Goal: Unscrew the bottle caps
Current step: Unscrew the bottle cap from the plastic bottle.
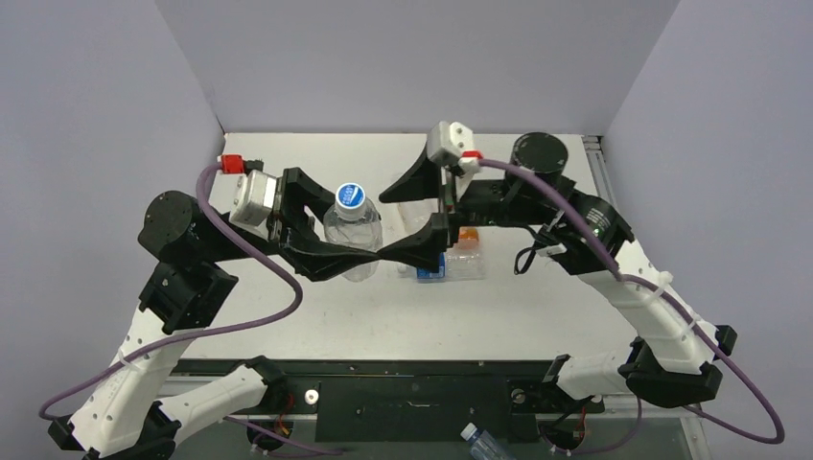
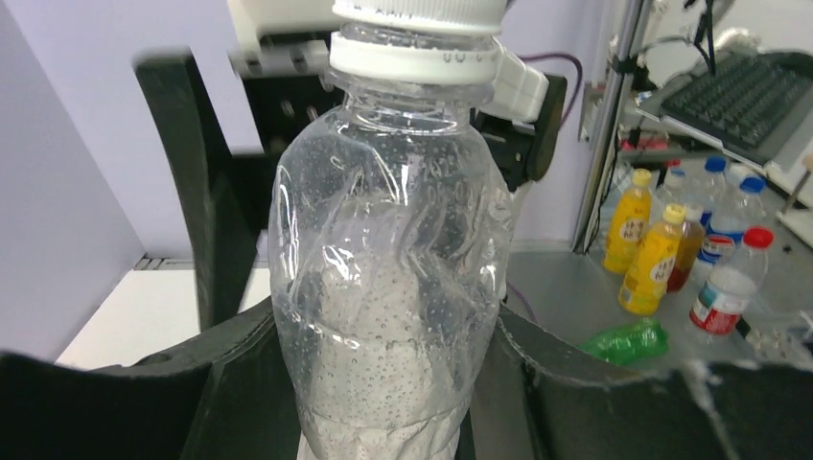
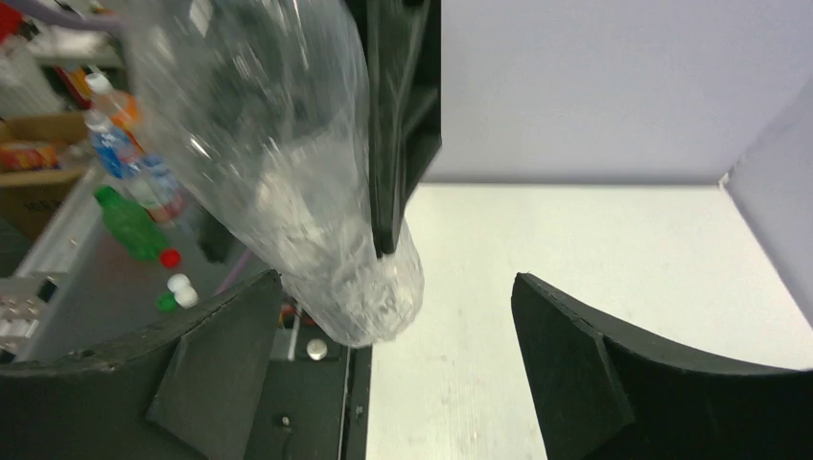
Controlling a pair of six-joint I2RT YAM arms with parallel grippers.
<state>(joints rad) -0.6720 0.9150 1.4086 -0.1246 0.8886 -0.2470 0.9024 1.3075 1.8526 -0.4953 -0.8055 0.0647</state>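
1. Left claw is clamped round the belly of the clear bottle, holding it upright above the table.
2. Right claw stands wide open just beside that bottle, gripping nothing.
3. Spare bottles lie on the table beneath the right arm.
4. Blue-and-white cap sits on the held bottle's neck; how loose it is, I cannot tell.
5. To my eye the unscrewing is mid-step: the right claw needs to move to the bottle's lower body and close on it there while the left holds firm.
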